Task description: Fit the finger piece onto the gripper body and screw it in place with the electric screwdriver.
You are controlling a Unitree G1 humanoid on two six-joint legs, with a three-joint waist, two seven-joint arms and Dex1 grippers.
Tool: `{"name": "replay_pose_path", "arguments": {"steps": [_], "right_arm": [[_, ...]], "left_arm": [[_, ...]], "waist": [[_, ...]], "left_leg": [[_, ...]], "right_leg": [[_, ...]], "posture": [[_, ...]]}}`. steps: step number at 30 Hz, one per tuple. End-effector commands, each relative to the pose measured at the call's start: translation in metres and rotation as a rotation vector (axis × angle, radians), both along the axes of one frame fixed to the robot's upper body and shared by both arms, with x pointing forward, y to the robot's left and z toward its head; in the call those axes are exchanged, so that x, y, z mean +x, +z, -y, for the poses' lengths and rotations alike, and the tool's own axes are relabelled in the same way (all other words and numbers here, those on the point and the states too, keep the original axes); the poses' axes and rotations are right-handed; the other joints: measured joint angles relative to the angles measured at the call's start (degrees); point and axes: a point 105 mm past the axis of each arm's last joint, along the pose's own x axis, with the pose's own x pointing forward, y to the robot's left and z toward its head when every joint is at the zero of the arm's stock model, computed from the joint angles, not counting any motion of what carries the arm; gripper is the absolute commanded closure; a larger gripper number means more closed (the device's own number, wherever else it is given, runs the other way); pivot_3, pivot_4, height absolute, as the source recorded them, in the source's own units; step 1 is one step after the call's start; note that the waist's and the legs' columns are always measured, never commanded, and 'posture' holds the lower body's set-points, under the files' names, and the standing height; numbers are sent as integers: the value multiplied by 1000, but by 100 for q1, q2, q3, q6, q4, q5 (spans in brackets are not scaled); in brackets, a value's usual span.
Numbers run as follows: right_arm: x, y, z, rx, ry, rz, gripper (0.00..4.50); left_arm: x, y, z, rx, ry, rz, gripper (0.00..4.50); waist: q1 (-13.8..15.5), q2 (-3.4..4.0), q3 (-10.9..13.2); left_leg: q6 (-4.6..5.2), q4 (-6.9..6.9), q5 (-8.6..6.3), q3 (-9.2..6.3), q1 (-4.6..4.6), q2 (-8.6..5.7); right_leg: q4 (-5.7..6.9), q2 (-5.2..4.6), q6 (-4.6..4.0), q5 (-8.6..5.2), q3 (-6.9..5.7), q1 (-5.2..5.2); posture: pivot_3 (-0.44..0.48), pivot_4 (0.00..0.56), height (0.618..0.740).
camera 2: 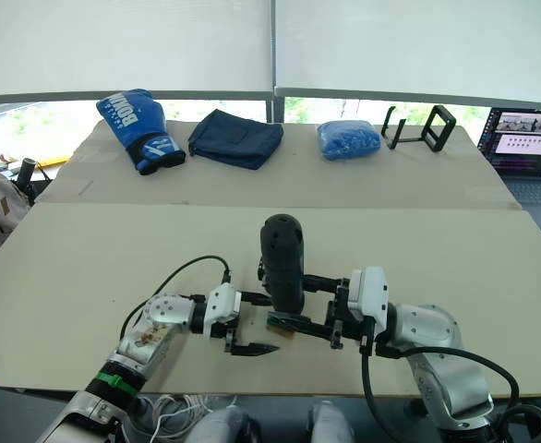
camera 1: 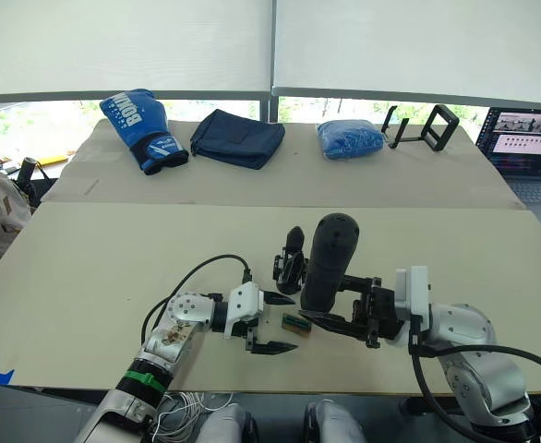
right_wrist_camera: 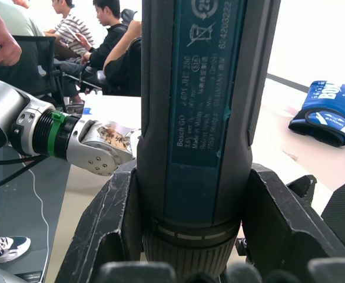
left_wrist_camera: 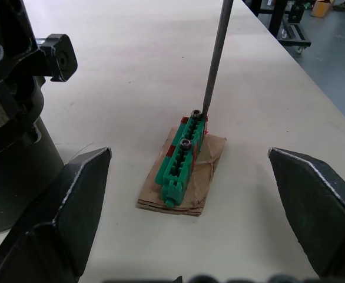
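The electric screwdriver [camera 1: 329,260] stands upright at lower centre of the head view, clamped between the fingers of the right gripper [camera 1: 337,307], and its thin bit [left_wrist_camera: 215,56] drops right onto a screw head in the small green block [left_wrist_camera: 182,158]. That block sits on a scrap of brown card on the tabletop [camera 1: 114,258], just below and left of the screwdriver's base. Behind the tool, touching or nearly so, the gripper body [camera 1: 290,263] stands with its pointed finger up. The left gripper [camera 1: 269,323] rests low at centre-left, fingers spread wide either side of the green block, gripping nothing.

The finger piece can't be made out here, so whether it's already seated on the body is unclear. My read: we're early, at the screw pick-up stage. Fitting and driving the screw look like they're yet to come.

Along the far edge: a blue boxing glove [camera 1: 144,129], a dark folded cloth [camera 1: 237,137], a blue bundle [camera 1: 350,138], a black frame stand [camera 1: 422,126], and a laptop [camera 1: 532,148] at right.
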Motion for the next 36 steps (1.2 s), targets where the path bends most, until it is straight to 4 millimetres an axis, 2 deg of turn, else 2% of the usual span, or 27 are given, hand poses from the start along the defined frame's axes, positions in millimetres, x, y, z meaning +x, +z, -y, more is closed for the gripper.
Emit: {"name": "replay_pose_path", "arguments": {"steps": [1,20,28,36], "right_arm": [[-6,17,1,46,15,64,2561],[-8,9,1,19,28,0,2561],[-10,30,3,106,43,57,2561],[-2,27,5,71,8,73,2561]], "left_arm": [[-10,-19,2,37,-18,-69,0],[-11,-20,3,34,-17,-79,0],[-10,-20,5,27,-15,-80,0],[-10,-21,8,23,-17,-78,0]], "waist": [[0,0,0],[2,1,0],[8,1,0],[32,2,-1]], "left_leg": [[0,0,0,0,0,0],[11,-1,-7,0,-1,0],[13,-1,-8,0,-1,-1],[22,0,-13,1,-3,-8]], "right_leg": [[0,0,0,0,0,0],[-5,-9,2,-1,-1,0],[-7,-14,3,-1,-4,1],[-12,-24,6,-2,-7,4]], "posture": [[0,150,740],[0,150,740],[0,150,740],[0,150,740]]}}
